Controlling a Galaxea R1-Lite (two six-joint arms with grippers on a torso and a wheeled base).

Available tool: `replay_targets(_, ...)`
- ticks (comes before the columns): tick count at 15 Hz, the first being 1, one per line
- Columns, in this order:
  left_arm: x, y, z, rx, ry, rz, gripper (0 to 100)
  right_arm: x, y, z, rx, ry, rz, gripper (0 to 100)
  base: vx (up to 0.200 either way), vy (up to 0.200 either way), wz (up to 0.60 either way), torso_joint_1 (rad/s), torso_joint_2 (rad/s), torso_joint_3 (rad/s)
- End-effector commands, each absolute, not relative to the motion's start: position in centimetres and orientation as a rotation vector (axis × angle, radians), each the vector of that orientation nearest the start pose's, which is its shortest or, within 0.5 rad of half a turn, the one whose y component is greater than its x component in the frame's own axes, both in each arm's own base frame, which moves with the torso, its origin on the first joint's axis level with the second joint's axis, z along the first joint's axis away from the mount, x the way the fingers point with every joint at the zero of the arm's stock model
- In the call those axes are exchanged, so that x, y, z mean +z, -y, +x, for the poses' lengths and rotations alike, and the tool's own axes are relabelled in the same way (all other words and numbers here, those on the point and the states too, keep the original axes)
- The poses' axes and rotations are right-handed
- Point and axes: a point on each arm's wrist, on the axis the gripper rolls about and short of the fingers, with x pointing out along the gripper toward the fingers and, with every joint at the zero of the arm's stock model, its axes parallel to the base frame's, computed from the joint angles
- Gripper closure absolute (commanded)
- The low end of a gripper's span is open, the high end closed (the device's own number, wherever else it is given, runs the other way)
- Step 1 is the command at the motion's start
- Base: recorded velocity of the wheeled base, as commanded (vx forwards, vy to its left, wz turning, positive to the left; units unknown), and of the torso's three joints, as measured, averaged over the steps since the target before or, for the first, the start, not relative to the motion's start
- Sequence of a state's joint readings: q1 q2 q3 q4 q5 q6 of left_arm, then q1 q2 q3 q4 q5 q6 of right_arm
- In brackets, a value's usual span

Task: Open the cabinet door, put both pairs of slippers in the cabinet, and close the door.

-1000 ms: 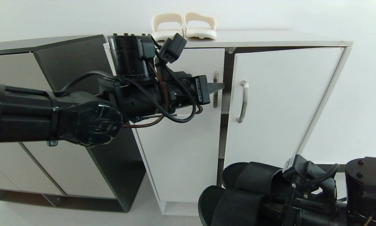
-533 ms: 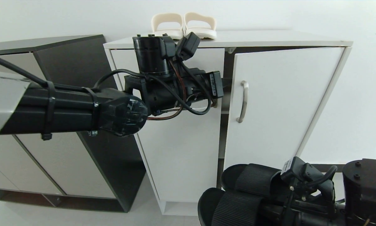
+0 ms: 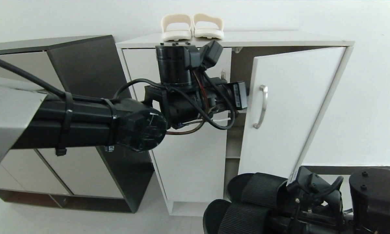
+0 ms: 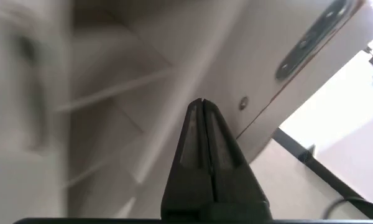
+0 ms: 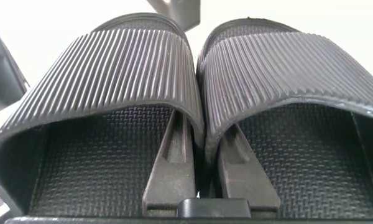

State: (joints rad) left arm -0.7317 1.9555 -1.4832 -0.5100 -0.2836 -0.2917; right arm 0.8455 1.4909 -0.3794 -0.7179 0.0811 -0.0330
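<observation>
The cabinet's right door [image 3: 292,107] stands partly open, angled out toward the near side on its right-hand hinges. A dark gap separates its free edge from the shut left door [image 3: 188,162]. The left gripper [image 4: 202,124], its fingers pressed together on nothing, sits in that gap just left of the door handle [image 3: 262,106]. The door's free edge lies right beside its tip, though whether the two touch cannot be told. To open the door well, the gripper should probably push the inner face outward in an arc about the hinges. It should stay near the free edge until the opening is wide enough for a pair of slippers. Near and low on the right, the right gripper [image 5: 202,168] is clamped on the adjoining inner walls of the black slippers [image 3: 247,201]. The cream slippers [image 3: 192,27] sit on the cabinet top [image 3: 279,38], at its far edge above the left door.
</observation>
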Motion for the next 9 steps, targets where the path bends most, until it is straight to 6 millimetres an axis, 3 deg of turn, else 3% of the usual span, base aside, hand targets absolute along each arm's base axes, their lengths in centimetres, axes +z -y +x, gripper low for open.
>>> replay_targets(1,26.9,29.4,26.6,-1.092,-0.094,-0.277,100,13.4,-16.4,13.8,0.937,-0.372,-0.190,100,-0.200,0.000,0.00,-0.002,0.00,0.002)
replay_targets(4,26.9,30.1,25.9,-1.117,-0.072,-0.268,100,13.4,-16.5,13.6,0.944,-0.374,-0.194,100,-0.200,0.000,0.00,-0.001,0.00,0.004)
replay_targets(7,27.8,27.6,26.8,-1.058,-0.038,-0.274,100,13.3,-16.5,13.7,0.944,-0.377,-0.193,100,-0.200,0.000,0.00,0.001,0.01,0.002)
replay_targets(9,29.2,25.3,26.0,-1.015,0.004,-0.285,100,13.3,-16.5,13.8,0.939,-0.377,-0.190,100,0.000,0.000,0.00,0.000,0.00,0.000)
